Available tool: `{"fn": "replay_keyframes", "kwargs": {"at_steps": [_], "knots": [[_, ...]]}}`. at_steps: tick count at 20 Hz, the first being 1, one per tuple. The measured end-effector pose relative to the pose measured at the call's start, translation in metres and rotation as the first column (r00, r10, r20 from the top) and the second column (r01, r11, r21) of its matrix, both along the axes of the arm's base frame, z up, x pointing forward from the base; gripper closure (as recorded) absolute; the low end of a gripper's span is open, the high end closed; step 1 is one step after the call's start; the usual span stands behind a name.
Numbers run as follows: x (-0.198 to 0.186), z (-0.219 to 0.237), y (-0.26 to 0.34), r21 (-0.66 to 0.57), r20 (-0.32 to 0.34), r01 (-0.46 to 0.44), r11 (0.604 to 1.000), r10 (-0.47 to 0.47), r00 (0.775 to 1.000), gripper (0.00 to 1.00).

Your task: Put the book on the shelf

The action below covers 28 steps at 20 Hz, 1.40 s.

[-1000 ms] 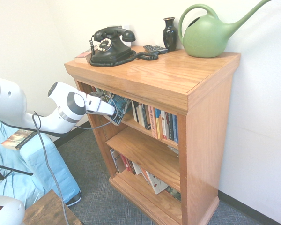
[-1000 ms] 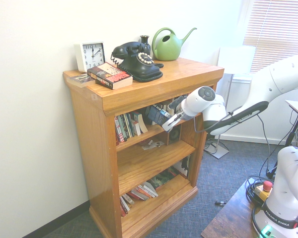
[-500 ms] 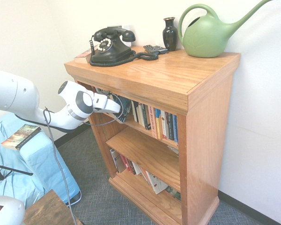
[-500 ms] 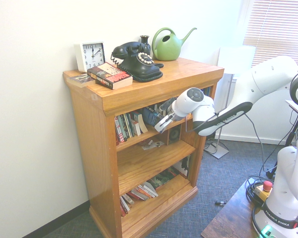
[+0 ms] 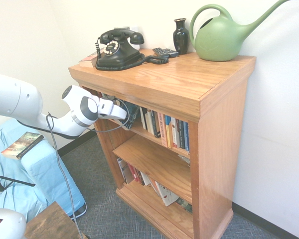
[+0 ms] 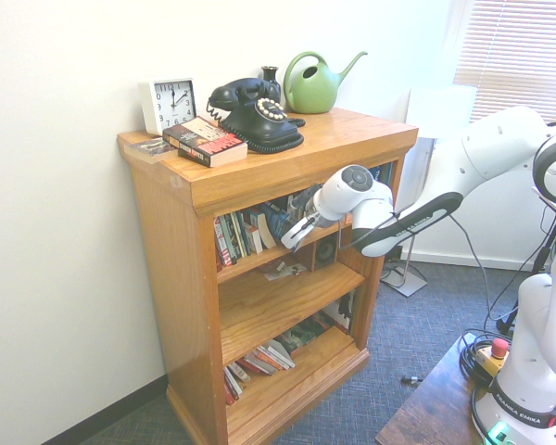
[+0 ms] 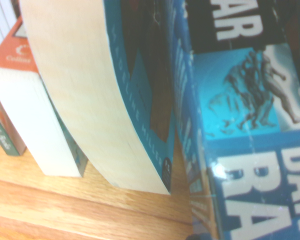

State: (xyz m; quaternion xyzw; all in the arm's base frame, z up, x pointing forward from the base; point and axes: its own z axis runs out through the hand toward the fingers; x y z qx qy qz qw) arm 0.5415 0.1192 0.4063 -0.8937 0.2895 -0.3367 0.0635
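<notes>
Only the wrist cam shows the book (image 7: 250,150) upright on the shelf (image 6: 259,171); gripper (image 6: 295,234) looks spread.

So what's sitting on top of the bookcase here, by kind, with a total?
Clock: 1
Telephone: 1
Vase: 1
Watering can: 1
Books lying flat: 2, a thick one and a thin one beside it
Small dark object by the vase, too small to identify: 1
Total on the bookcase top: 7
</notes>
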Motion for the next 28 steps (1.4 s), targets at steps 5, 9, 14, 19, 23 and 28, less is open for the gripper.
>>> {"fn": "replay_keyframes", "kwargs": {"at_steps": [5, 9, 14, 19, 23, 28], "knots": [[0.001, 0.0, 0.001, 0.008, -0.002, 0.005, 1.0, -0.005, 1.0, 0.0], [0.001, 0.0, 0.001, 0.009, -0.002, 0.006, 1.0, -0.006, 1.0, 0.0], [0.001, 0.0, 0.001, 0.009, -0.002, 0.006, 1.0, -0.006, 1.0, 0.0], [0.0, 0.001, 0.001, 0.007, -0.001, 0.002, 1.0, -0.002, 1.0, 0.0], [-0.005, 0.003, -0.001, -0.013, 0.005, -0.017, 1.0, 0.017, 1.0, 0.0], [-0.031, 0.01, -0.01, -0.03, -0.004, -0.029, 0.999, 0.029, 1.0, 0.0]]}}
